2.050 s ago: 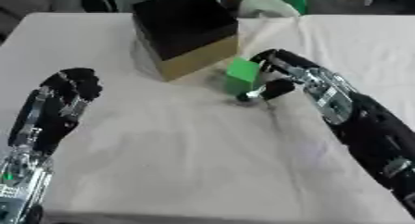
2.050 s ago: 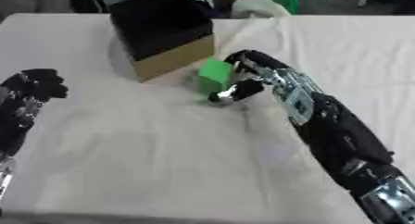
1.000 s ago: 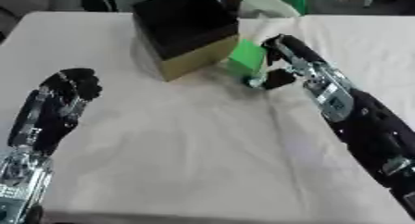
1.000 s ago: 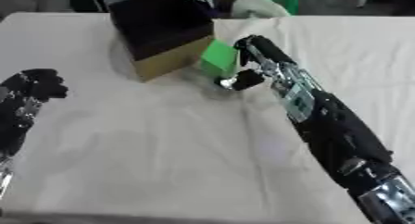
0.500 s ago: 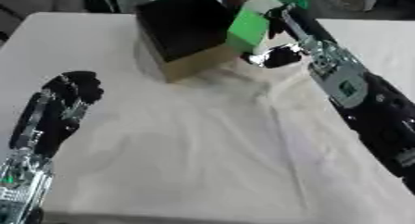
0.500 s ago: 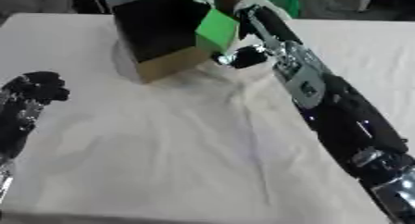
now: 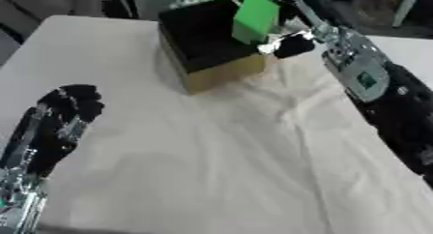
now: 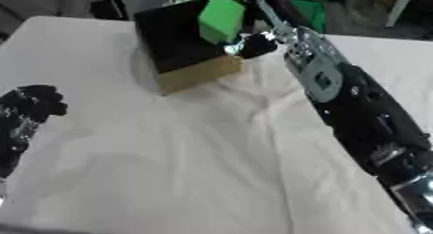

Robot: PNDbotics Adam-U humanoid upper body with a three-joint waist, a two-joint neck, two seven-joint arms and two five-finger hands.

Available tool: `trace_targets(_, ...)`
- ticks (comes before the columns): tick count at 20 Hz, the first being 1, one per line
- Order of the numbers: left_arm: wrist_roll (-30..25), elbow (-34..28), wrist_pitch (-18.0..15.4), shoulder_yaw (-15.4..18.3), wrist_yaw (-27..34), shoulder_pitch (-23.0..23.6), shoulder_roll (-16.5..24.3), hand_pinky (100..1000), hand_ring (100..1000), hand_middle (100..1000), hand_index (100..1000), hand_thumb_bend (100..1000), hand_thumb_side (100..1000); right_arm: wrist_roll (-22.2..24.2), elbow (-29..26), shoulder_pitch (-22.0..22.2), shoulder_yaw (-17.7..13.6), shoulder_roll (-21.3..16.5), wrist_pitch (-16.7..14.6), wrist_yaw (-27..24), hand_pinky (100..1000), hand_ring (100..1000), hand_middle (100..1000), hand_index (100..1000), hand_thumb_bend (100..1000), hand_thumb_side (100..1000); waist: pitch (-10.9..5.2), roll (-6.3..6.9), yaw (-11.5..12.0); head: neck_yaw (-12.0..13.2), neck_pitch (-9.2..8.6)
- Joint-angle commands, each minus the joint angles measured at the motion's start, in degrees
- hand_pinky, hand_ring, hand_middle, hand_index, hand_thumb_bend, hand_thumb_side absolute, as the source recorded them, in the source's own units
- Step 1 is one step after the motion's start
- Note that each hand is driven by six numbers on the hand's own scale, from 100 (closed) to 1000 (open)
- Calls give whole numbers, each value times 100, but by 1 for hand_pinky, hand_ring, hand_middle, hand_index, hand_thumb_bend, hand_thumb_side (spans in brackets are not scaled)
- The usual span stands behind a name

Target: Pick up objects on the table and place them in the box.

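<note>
A green block (image 7: 254, 17) hangs tilted over the near right corner of the box (image 7: 208, 44), a black-lined open box with tan sides standing at the far middle of the white table (image 7: 211, 170). My right hand (image 7: 297, 34) is shut on the block, pinching it between thumb and fingers, with the arm reaching in from the right. My left hand (image 7: 61, 122) rests at the lower left with its fingers curled, holding nothing.
A white cloth with wrinkles covers the table. Beyond the far edge stand a green object (image 8: 310, 11) and dark furniture legs. The table's near half holds no objects.
My right hand has lifted the green block off the table and carried it up and back to just over the box. The left hand has stayed in place; the camera tilted a little.
</note>
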Motion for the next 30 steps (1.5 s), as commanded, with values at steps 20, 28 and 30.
trace_targets(20,-384,-293,33,-302,248,-615,-129,670,628,602,726,458,521,-90,1301,-443,-736,-74,-311,316,710,710,785,875,567,455,223,-121,835,-574,-452)
trace_targets(28,-381,-278,42,-301,251,-608,-139,669,628,602,726,460,519,-91,1172,-422,-712,-70,-357,383,744,769,893,935,711,521,198,-127,786,-512,-465)
trace_targets(30,-379,-272,45,-301,252,-605,-142,669,627,602,726,461,518,-114,1129,-412,-701,-78,-344,371,744,769,904,939,716,516,186,-126,772,-507,-466)
